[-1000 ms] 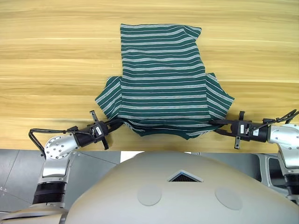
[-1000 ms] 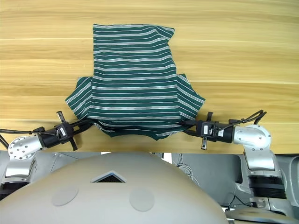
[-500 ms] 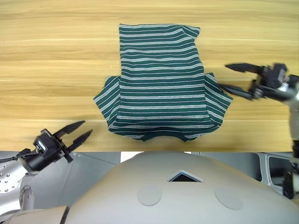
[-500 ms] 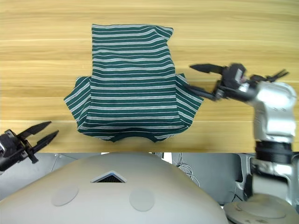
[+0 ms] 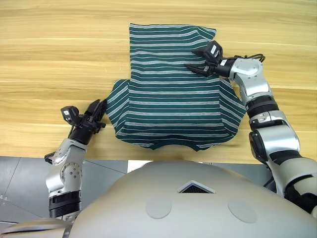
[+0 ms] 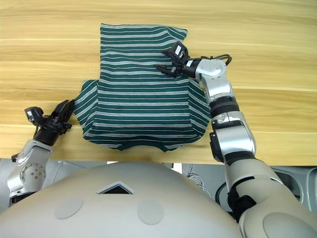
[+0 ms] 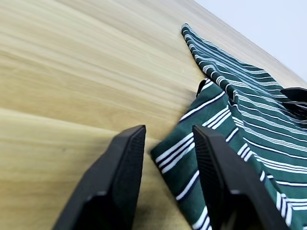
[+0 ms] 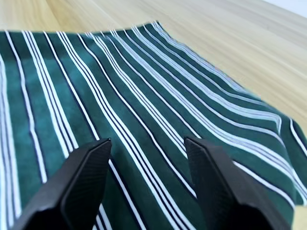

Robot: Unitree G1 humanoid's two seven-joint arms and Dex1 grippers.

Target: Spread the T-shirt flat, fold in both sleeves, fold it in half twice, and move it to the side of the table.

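— Two grippers and one green striped T-shirt [image 5: 173, 94] in our frame. Where do we place the shirt?

— We see it lying on the wooden table [image 5: 49, 49], roughly central. The sleeved end is toward the near edge and the straight hem [image 5: 171, 26] is on the far side. The left sleeve [image 5: 113, 101] and right sleeve [image 5: 233, 101] both stick out sideways, not yet folded in. The hem's far right corner is slightly rumpled.

— And the left gripper [image 5: 100, 113]?

— We find it low at the near left of the table, pointing at the left sleeve. Its two black fingers [image 7: 120, 172] stand a moderate gap apart and grip nothing. In the left wrist view, the sleeve's edge shows in the gap between them, with bare wood alongside. We cannot tell whether the tips touch the cloth.

— The right gripper [image 5: 194, 59]?

— We have it over the shirt's far right part, with the arm reaching in from the right, above the right sleeve. Its fingers [image 8: 86, 177] are partly open with stripes showing between them, and they hold nothing. We cannot tell whether the tips rest on the fabric or hang just above it.

— How flat do we call it?

— Mostly flat, with a few wrinkles along the near edge.
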